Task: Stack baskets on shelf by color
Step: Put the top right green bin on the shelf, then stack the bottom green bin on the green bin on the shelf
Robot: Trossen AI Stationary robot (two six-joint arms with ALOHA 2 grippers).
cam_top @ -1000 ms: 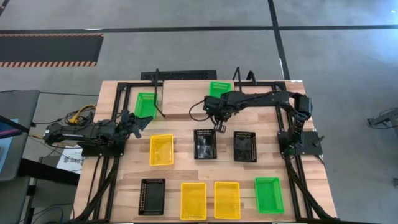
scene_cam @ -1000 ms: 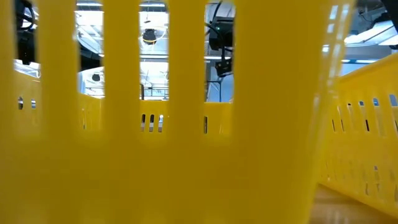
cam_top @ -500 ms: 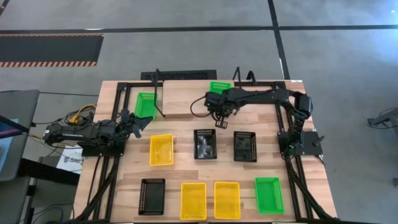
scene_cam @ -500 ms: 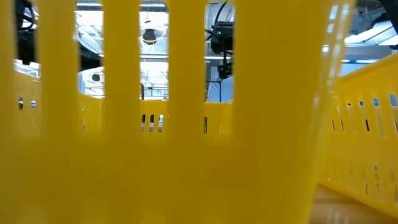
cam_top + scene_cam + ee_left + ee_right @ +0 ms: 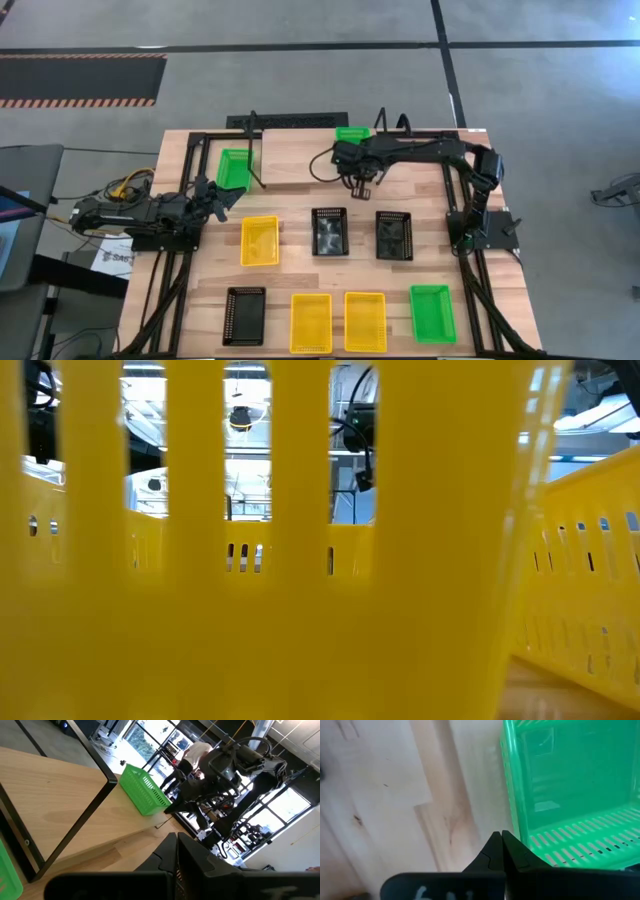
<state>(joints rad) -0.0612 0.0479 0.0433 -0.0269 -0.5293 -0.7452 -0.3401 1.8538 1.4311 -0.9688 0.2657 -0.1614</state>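
Note:
The shelf [image 5: 290, 165] stands at the table's far middle. One green basket [image 5: 352, 132] rests on its far right part and is partly hidden by my right arm. My right gripper [image 5: 360, 185] is shut and points steeply down over the shelf's wood. In the right wrist view its tips [image 5: 501, 840] are just beside that green basket [image 5: 570, 785]. My left gripper [image 5: 228, 195] waits shut at the table's left, near a second green basket [image 5: 234, 168]. Yellow baskets [image 5: 260, 240], black baskets [image 5: 329, 230] and a third green one [image 5: 432, 312] sit on the table.
On the near half of the table are a black basket [image 5: 245, 315] and two yellow ones [image 5: 310, 322] [image 5: 365, 320]. Another black basket [image 5: 394, 235] sits mid-right. A yellow basket wall [image 5: 300, 640] fills the low view. People and gear show beyond the table in the left wrist view.
My right gripper, staying shut, has gone a little farther toward the table's far edge, near the green basket there, rolling a little as it went.

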